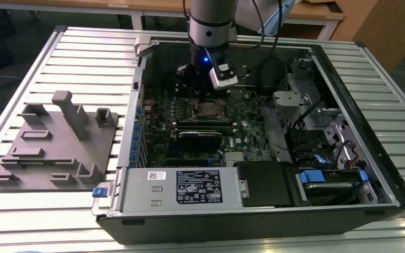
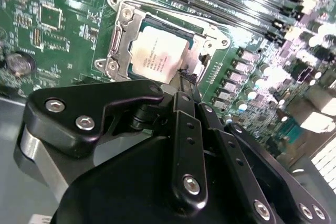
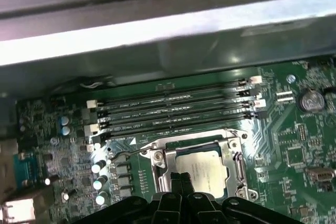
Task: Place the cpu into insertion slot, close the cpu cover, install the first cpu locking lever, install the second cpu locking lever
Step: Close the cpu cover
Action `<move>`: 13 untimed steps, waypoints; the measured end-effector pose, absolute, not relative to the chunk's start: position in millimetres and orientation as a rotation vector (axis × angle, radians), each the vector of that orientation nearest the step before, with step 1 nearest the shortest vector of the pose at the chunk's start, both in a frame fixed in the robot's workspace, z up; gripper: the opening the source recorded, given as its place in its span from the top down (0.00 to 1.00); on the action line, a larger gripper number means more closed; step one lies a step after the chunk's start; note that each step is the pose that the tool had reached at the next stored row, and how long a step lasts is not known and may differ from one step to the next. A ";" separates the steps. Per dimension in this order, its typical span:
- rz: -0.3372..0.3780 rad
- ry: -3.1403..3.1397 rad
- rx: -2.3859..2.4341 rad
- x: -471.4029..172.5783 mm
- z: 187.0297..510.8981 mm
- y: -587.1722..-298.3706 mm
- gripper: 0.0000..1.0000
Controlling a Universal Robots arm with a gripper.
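Currently: PC case (image 1: 160,192) open on worktop (image 1: 69,52). Cover (image 2: 122,35) down over chip (image 2: 157,56), chip in socket (image 2: 173,29). Claw (image 2: 186,80) pressed together, empty, tip at cover edge. Lever (image 3: 134,152) latch state unclear. Judgmt: press lever slow, straight; keep tip off chip.

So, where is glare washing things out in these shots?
First wrist view: a white band burns out the case wall. Second wrist view: part of the motherboard bleaches pale and the cpu shines. Exterior view: the table slats gleam white.
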State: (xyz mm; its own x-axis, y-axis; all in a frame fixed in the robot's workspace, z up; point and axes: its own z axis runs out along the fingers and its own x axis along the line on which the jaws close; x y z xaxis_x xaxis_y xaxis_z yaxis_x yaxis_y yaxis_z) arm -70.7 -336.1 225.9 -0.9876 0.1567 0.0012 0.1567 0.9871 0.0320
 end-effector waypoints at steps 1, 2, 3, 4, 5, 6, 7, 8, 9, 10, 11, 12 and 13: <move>0.050 3.131 0.241 -70.7 225.9 -336.1 0.90; 0.050 3.131 0.240 -70.7 225.8 -336.0 0.90; 0.051 3.131 0.240 -70.7 225.8 -336.0 0.90; 0.050 3.131 0.240 -70.7 225.8 -336.0 0.90; 0.049 3.131 0.239 -70.6 225.6 -336.0 0.90; 0.041 3.130 0.239 -70.6 225.7 -336.0 0.90; 0.032 3.130 0.239 -70.8 225.7 -336.0 0.90; 0.024 3.130 0.240 -70.8 225.7 -336.0 0.90; 0.020 3.129 0.239 -70.8 225.7 -336.0 0.90; 0.019 3.130 0.239 -70.9 225.7 -336.1 0.90; 0.018 3.130 0.239 -70.9 225.8 -336.1 0.90; 0.018 3.130 0.239 -70.9 225.8 -336.1 0.90; 0.018 3.130 0.240 -71.0 225.8 -336.0 0.90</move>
